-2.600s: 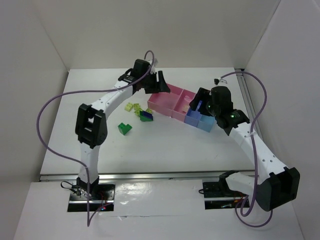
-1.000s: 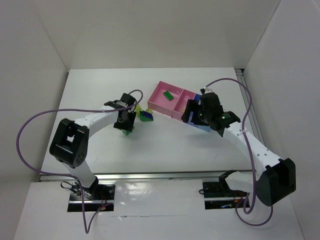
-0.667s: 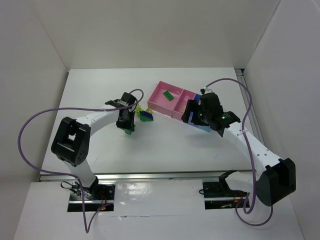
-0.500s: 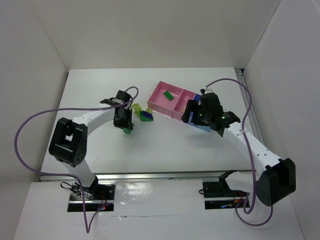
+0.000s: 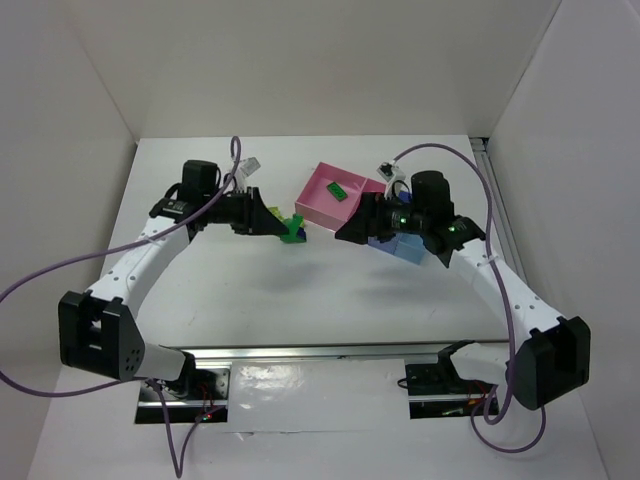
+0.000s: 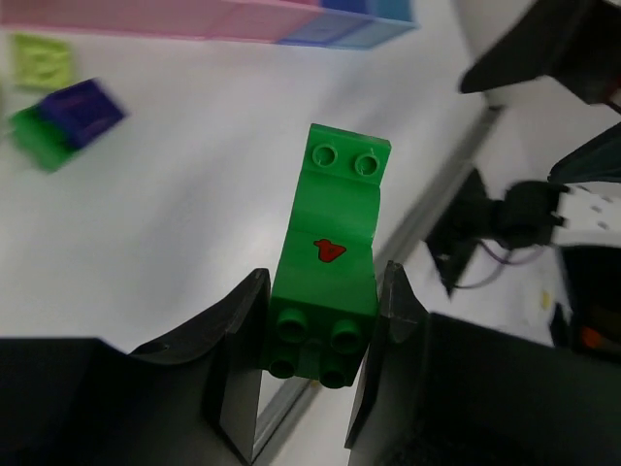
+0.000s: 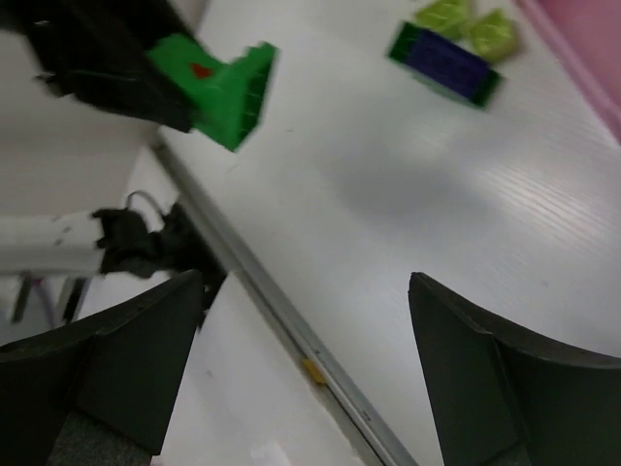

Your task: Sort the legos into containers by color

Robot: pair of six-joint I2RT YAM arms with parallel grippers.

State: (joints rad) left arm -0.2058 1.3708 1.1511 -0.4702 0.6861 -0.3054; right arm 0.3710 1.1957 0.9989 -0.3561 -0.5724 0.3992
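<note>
Left fingers [image 6: 238, 340] narrow, clamped on the lower end of the dark green lego [image 6: 330, 243]. Its long axis runs straight out past the tips, clear of the worktop [image 5: 200, 280]. Pink container [image 5: 318, 203], with one green brick [image 5: 337, 190] inside, lies just right and slightly up in the top view. Right fingers [image 7: 126, 359] wide, empty, hovering by that container's near edge; may crowd the drop.

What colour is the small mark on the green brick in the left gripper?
Red mark on the green brick; left wrist view shows it best.
</note>
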